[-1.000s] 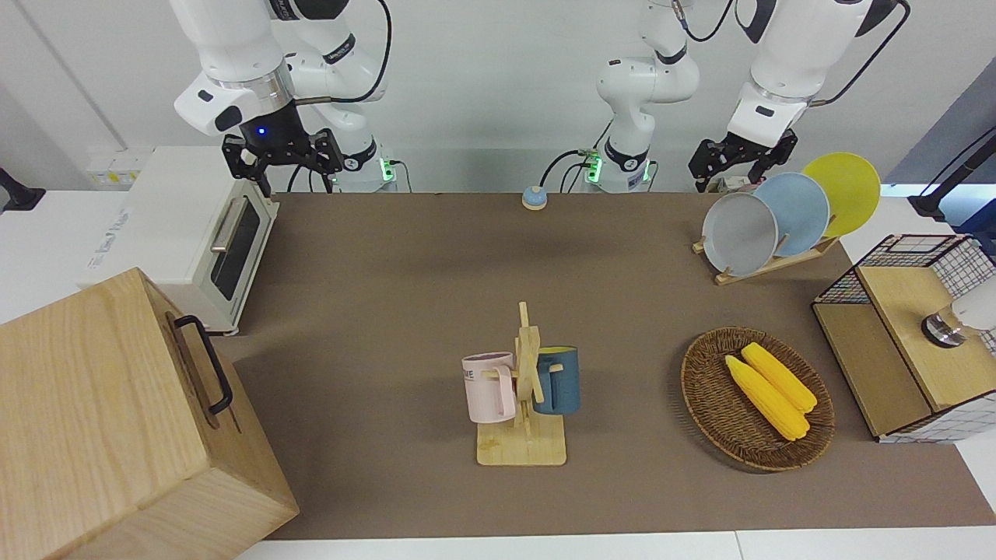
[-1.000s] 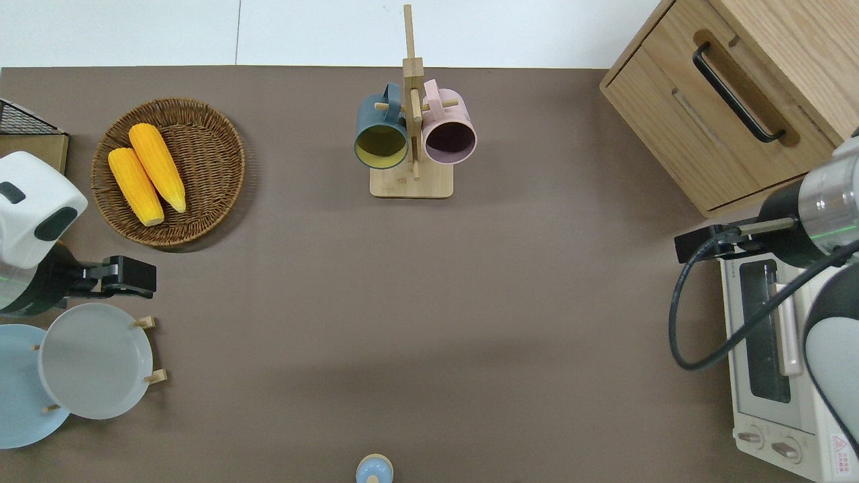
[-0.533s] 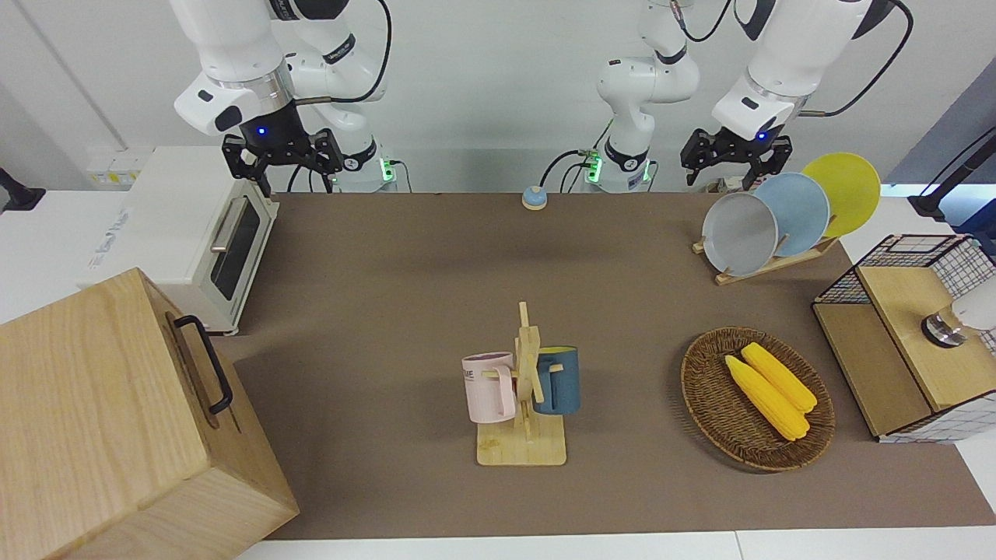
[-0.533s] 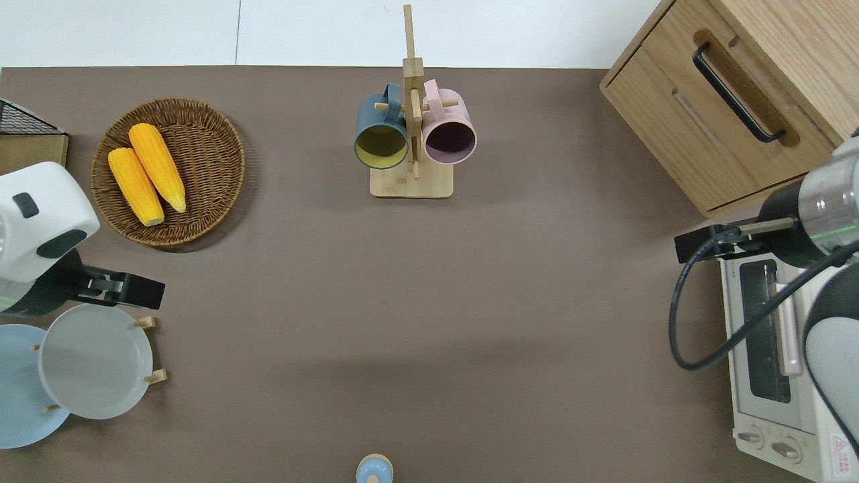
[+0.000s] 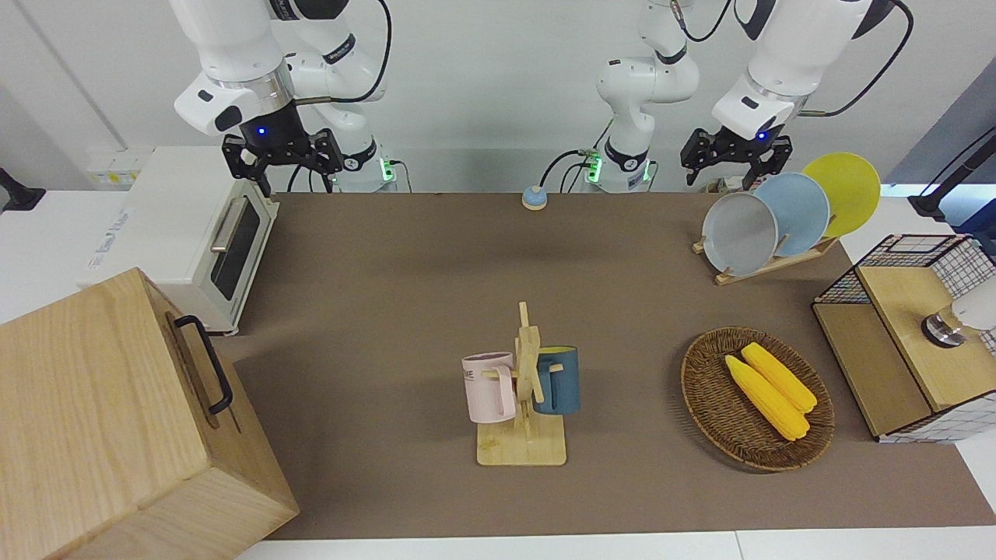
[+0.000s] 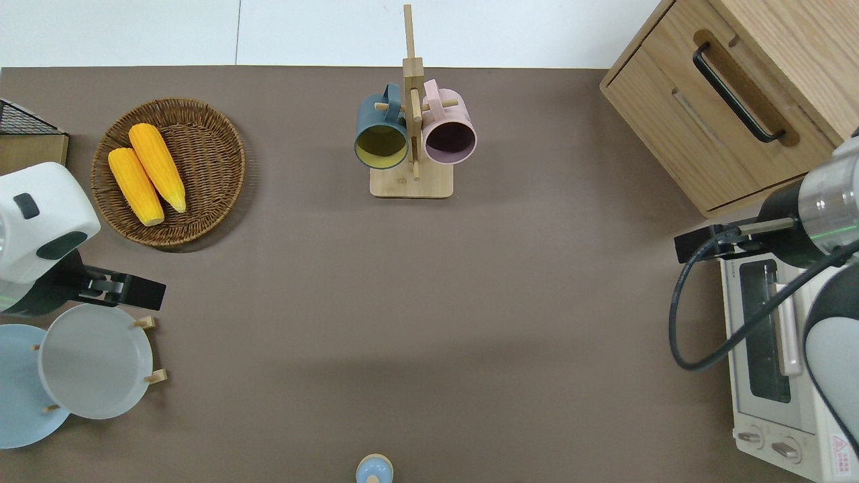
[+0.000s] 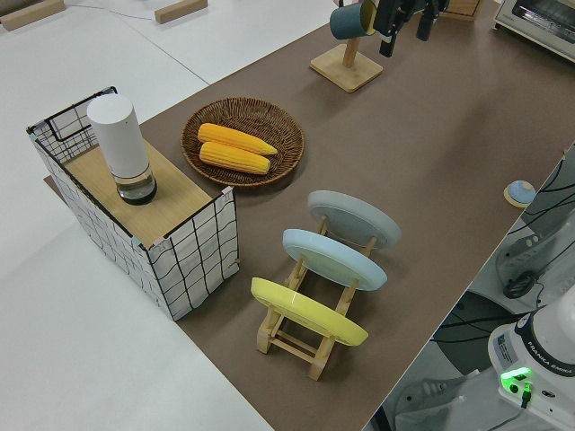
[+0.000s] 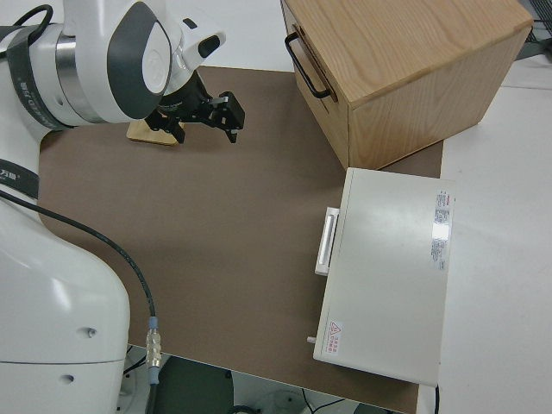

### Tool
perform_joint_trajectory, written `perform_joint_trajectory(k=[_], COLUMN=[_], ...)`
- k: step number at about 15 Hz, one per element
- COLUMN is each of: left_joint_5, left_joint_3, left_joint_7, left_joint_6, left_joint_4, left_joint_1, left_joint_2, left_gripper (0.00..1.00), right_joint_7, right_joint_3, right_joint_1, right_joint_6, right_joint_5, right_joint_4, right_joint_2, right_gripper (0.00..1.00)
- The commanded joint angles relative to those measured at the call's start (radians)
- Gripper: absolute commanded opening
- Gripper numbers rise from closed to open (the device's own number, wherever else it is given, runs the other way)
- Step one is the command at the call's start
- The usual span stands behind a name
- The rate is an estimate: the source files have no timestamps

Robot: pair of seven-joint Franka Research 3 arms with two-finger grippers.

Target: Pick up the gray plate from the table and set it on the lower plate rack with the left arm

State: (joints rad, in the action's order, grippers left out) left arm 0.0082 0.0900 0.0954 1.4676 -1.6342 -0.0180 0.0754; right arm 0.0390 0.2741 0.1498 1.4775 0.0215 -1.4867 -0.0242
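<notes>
I see the round pale-gray plate (image 6: 94, 361) seated in the light-wood pegged rack (image 5: 766, 264), my left gripper (image 6: 124, 292) above its edge, jaws apart and empty, right arm parked, its jaws apart too.

Basket (image 5: 704, 404) with two corn cobs (image 5: 770, 393). Mug stand (image 5: 525, 404) holding pink mug (image 5: 488, 386) and blue mug (image 5: 559, 379). Toaster oven (image 5: 183, 233), wooden cabinet (image 5: 101, 428), wire crate (image 5: 926, 334), blue plate (image 5: 801, 208), yellow plate (image 5: 850, 187).

I noted the light-blue plate (image 6: 17, 386) was cut by the overhead picture's edge and partly covered by the gray plate (image 6: 94, 361). The lower plate rack (image 6: 149, 349) showed only peg tips there.
</notes>
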Motion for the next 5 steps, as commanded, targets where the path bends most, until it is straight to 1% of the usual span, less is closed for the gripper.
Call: perform_joint_trajectory(k=[1, 3, 5], left_joint_5=[-0.004, -0.005, -0.014], left_joint_3=[0.010, 0.010, 0.001], left_joint_7=[0.006, 0.006, 0.013], left_joint_6=[-0.009, -0.010, -0.012], left_joint_4=[0.017, 0.016, 0.016], left_joint_1=[0.000, 0.001, 0.003], left_joint_2=[-0.005, -0.003, -0.003], left_gripper=[1.00, 1.00, 1.00], right_joint_7=[0.013, 0.013, 0.013], right_joint_3=[0.019, 0.019, 0.019], right_joint_1=[0.021, 0.021, 0.021], right_joint_6=[-0.016, -0.014, -0.016], right_joint_5=[0.002, 0.002, 0.002], right_joint_4=[0.009, 0.009, 0.009], right_joint_2=[0.003, 0.001, 0.001], right_gripper=[0.983, 0.983, 0.983])
